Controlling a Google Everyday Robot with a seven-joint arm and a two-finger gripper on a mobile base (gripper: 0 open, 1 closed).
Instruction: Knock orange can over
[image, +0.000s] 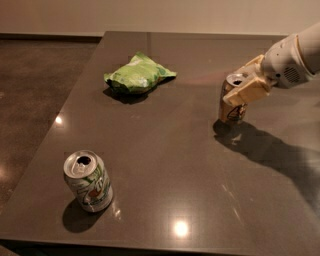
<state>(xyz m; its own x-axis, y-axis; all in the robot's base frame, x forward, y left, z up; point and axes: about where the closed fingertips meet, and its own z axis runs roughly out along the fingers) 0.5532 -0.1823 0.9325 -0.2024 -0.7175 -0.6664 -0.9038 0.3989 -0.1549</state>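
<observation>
The orange can is held upright just above the dark table at the right, its silver top with the opening facing up. My gripper, cream coloured, reaches in from the right edge and is at the can's upper part, over its rim and against its right side. It hides part of the can's top and upper body. The can's lower body shows below the gripper, with its shadow falling to the right.
A green-and-white can stands upright near the front left of the table. A green crumpled chip bag lies at the back left-centre. The table's left edge borders brown floor.
</observation>
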